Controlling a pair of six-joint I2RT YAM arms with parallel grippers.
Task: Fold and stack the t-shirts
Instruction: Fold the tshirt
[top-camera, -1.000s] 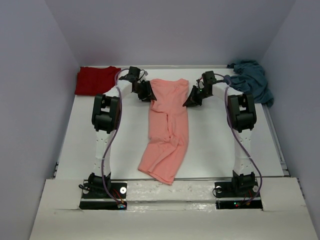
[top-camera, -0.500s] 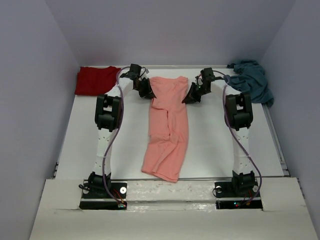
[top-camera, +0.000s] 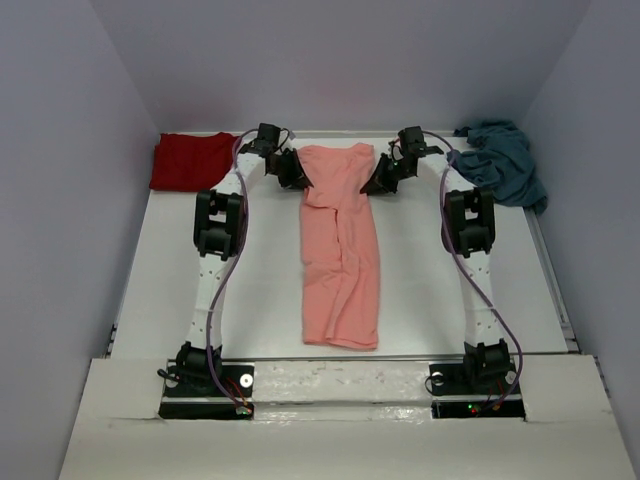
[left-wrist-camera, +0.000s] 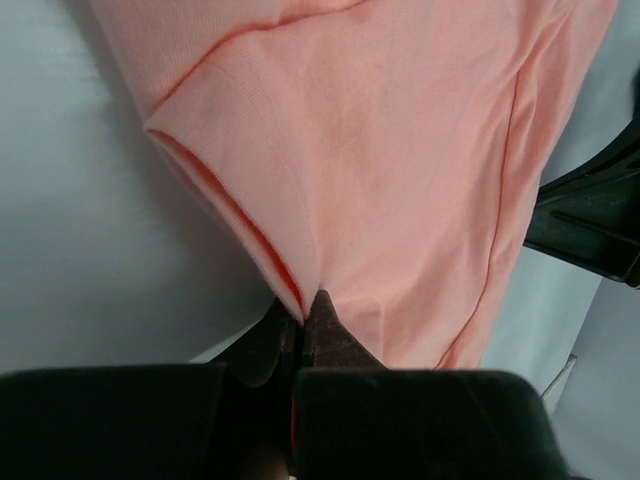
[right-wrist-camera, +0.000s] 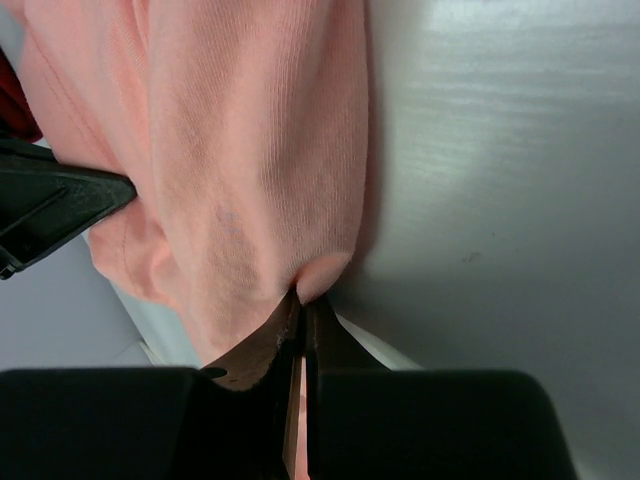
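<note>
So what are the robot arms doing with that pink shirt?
The left claw and the right claw each pinch one side of the far end of the pink shirt. It lies stretched long on the white table. The red shirt sits at the far left corner, the blue shirt bunched at the far right.

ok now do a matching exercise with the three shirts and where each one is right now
Things:
1. salmon-pink shirt
2. dark red shirt
3. teal-blue shirt

Places:
A. crumpled at the far right corner of the table
B. stretched lengthwise down the middle, its far end pinched in the shut jaws of the left gripper and the right gripper
C. lying flat at the far left corner

Pairs: 1-B, 2-C, 3-A
</note>
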